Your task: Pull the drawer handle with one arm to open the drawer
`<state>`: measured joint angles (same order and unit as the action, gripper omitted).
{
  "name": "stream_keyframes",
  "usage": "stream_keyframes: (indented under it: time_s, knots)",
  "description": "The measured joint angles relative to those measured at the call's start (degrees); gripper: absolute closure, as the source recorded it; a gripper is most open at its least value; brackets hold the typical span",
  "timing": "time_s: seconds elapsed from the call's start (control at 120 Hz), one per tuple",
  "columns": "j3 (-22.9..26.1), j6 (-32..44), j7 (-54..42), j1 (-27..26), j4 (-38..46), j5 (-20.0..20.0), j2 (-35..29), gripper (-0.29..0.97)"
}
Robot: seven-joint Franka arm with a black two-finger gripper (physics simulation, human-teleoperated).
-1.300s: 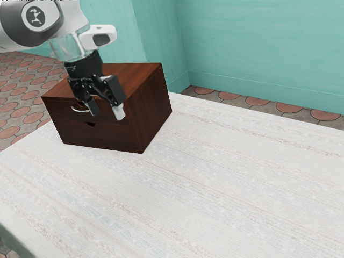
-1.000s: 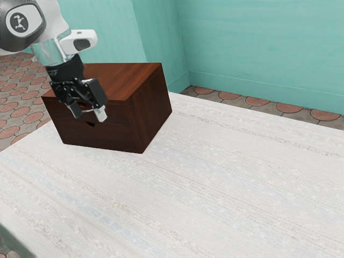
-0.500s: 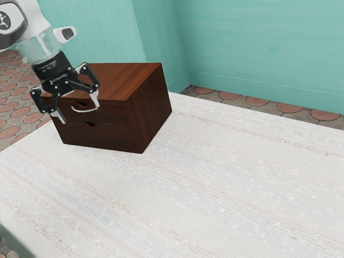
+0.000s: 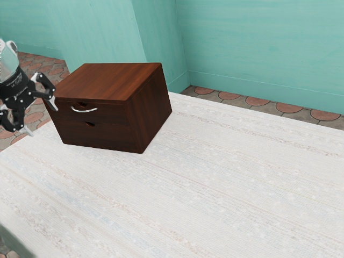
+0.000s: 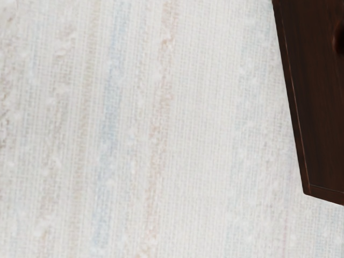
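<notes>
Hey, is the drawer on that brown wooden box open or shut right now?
Shut: the drawer front sits flush with the box face, and the open pincer hangs apart from the handle.

No writing, labels, brand names, numbers or signs can be read in either view. The black two-finger gripper [image 4: 42, 121] has a few tiny pale specks on its body, too small to make out as letters.
</notes>
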<state>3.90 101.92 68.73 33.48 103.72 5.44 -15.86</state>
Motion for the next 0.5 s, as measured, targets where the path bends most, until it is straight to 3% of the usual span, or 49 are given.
stream_keyframes:
  time_s: [0.217, 0.5]
  knots:
    - [0.31, 12.51, 7.71, 0.83, 6.90, -0.63, 0.58, 0.05]
    - [0.66, 17.82, 14.32, 0.21, 2.54, -8.23, 7.44, 0.05]
